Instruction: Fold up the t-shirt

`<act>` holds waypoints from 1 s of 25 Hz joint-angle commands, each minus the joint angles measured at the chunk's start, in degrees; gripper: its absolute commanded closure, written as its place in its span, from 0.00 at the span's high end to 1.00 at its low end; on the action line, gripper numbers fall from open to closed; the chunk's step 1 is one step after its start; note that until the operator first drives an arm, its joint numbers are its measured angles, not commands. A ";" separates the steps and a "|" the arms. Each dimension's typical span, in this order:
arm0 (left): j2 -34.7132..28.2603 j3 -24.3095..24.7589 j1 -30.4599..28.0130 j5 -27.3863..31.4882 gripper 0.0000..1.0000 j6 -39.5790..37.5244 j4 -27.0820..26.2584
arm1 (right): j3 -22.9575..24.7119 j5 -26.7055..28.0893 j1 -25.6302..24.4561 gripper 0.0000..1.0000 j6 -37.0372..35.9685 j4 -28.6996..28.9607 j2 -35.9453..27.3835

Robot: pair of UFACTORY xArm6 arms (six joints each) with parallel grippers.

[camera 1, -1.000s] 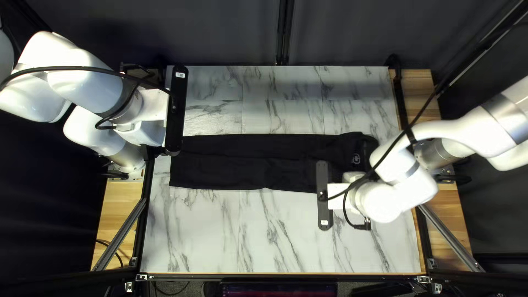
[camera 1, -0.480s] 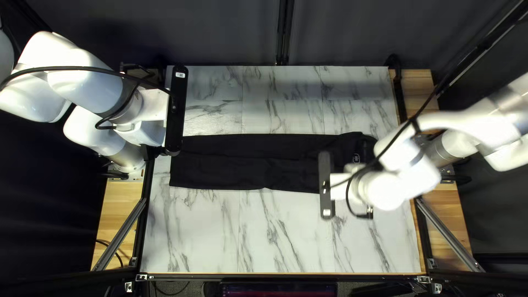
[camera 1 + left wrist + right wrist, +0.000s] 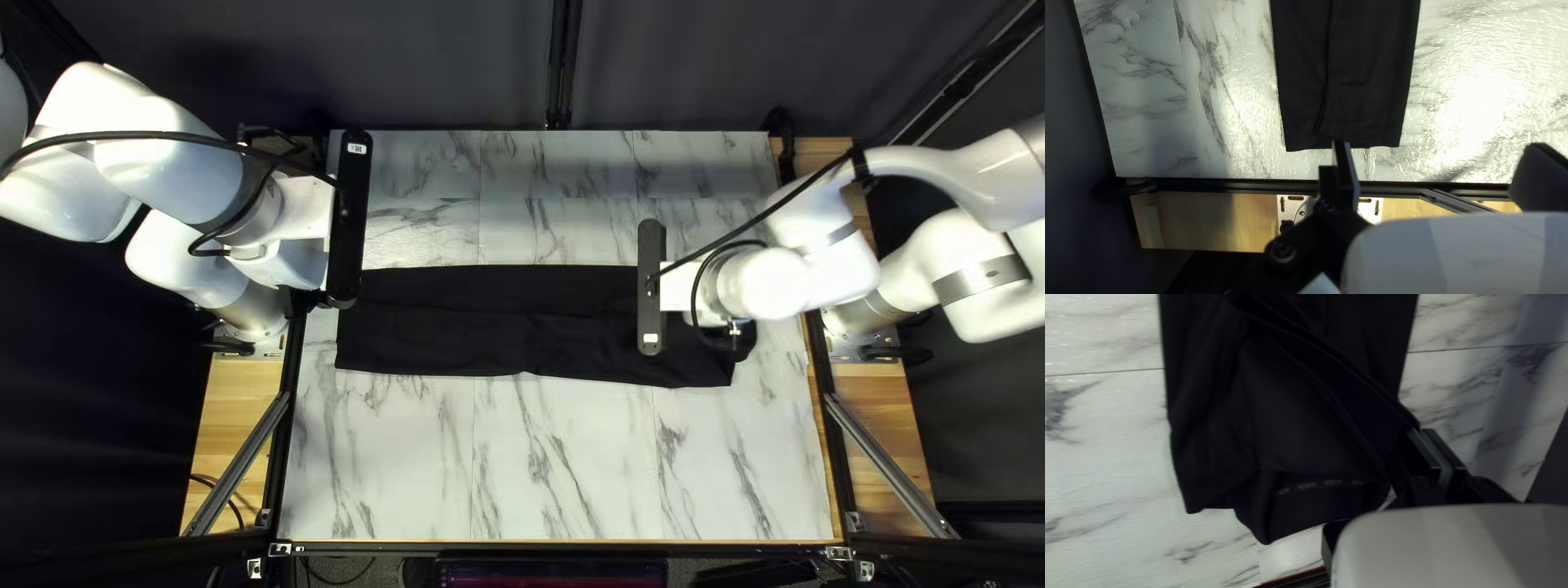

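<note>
black t-shirt (image 3: 490, 322) folded into long band, lying flat; one end raised.

The t-shirt (image 3: 506, 322) is plain black. The table (image 3: 531, 457) is white marble with grey veins; its wooden borders (image 3: 235, 408) are tan. The left arm (image 3: 163, 175) and right arm (image 3: 784, 282) are white, the far curtain (image 3: 408, 57) dark grey.
</note>
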 commanded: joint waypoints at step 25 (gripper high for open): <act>0.00 0.00 0.00 0.00 1.00 0.00 0.00 | 3.27 -7.64 6.63 0.00 9.27 -4.48 6.60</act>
